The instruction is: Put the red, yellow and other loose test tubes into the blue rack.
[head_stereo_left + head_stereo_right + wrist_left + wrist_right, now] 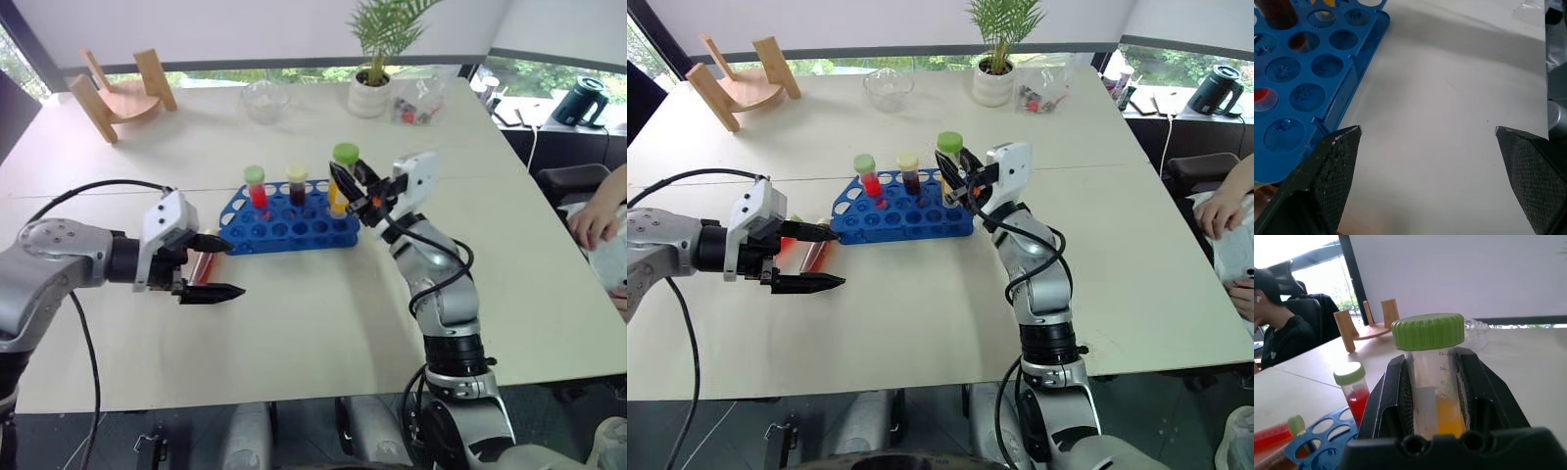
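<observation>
You had two tubes standing in the blue rack [289, 223] at that moment: the red tube [257, 188] and, beside it, the dark cream-capped tube [297, 184]. Your right gripper [349, 186] was clamped on the yellow tube [1433, 382], held upright over the rack's right end and, by my reading, not yet seated. Your left gripper [210, 267] hung wide open and empty just off the rack's left end, near an orange-red tube [200, 264] lying on the table [294, 333].
</observation>
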You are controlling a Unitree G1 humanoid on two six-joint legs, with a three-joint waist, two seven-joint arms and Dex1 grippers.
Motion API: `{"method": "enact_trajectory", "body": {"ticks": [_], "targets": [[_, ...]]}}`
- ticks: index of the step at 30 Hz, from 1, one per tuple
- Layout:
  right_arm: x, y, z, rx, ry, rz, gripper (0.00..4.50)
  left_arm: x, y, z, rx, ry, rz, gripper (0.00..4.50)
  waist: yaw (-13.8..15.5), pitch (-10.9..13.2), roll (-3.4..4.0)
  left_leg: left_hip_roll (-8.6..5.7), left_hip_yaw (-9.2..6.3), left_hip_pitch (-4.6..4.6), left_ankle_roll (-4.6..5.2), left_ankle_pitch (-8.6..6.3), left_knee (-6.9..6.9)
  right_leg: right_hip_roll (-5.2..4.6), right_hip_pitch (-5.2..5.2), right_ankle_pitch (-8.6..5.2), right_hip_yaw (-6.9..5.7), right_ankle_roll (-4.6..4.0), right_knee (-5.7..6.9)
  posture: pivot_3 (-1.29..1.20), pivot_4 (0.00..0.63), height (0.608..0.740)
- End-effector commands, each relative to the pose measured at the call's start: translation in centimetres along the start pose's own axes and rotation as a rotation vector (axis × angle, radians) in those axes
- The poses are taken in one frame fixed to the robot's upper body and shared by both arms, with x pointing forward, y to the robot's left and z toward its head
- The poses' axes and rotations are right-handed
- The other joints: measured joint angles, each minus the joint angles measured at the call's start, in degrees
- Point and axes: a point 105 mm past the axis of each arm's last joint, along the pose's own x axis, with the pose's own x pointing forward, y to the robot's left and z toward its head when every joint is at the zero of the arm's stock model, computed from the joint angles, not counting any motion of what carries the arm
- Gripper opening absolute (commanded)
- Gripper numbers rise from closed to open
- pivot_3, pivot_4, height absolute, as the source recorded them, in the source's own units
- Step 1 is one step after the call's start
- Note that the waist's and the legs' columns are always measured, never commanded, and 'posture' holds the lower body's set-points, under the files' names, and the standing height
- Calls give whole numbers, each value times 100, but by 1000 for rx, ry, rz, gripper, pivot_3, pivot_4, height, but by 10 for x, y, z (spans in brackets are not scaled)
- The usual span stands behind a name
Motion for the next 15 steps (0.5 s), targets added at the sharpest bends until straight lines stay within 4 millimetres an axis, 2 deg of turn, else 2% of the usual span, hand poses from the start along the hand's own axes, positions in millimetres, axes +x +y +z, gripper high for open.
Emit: {"method": "enact_trajectory", "body": {"ticks": [1,6,15], "targets": [[0,3,5,-15,-33,28,776,-2,1,5,32,-5,14,4500,1,0,0,0,0,0,0,0,0,0,0,0,0,0,0,0,150,740],[-3,3,-6,-14,-7,30,776,-3,3,2,22,-1,29,4500,1,0,-1,0,0,0,0,0,1,0,0,0,0,0,0,0,150,740],[-6,9,-13,-32,8,46,776,-2,4,-2,11,1,42,4500,2,-1,-2,0,0,0,0,0,2,0,0,0,0,0,0,0,150,740]]}}
